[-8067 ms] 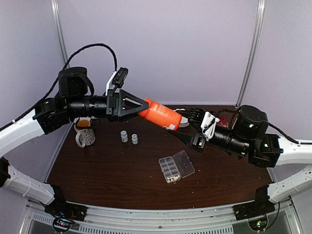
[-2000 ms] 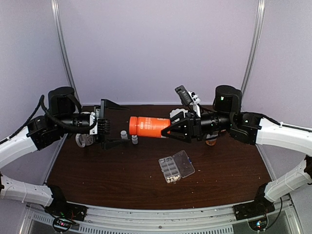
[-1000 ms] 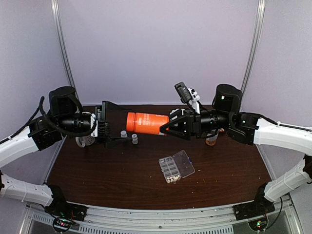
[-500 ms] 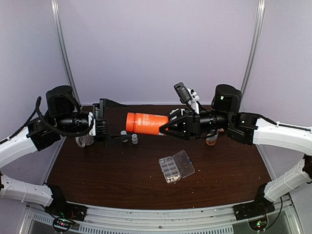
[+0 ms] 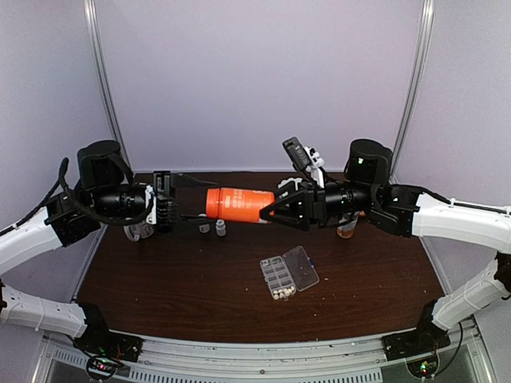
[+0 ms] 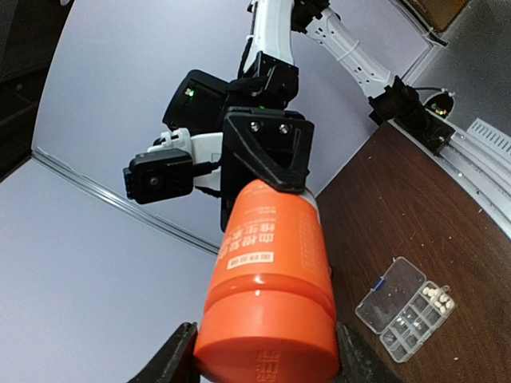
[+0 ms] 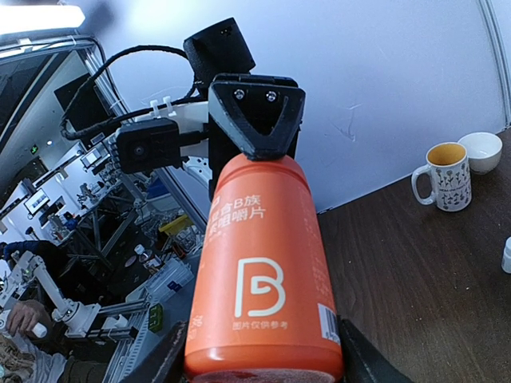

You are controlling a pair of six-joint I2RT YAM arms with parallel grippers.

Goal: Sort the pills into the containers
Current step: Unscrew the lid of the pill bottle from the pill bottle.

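Note:
An orange bottle hangs level above the table between both arms. My left gripper is shut on its cap end, a finger pressed to each side of the cap. My right gripper is shut on the bottle's base end. The clear organizer box lies on the table below with its lid open. A few cream-white pills sit in its nearest containers, also seen in the left wrist view.
Two tiny white bottles stand under the orange bottle. A patterned mug and a white bowl sit at the far left of the table. An amber bottle stands beneath my right arm.
My left gripper's jaws have narrowed from wide open onto the orange bottle's cap. The right gripper and the bottle have barely moved.

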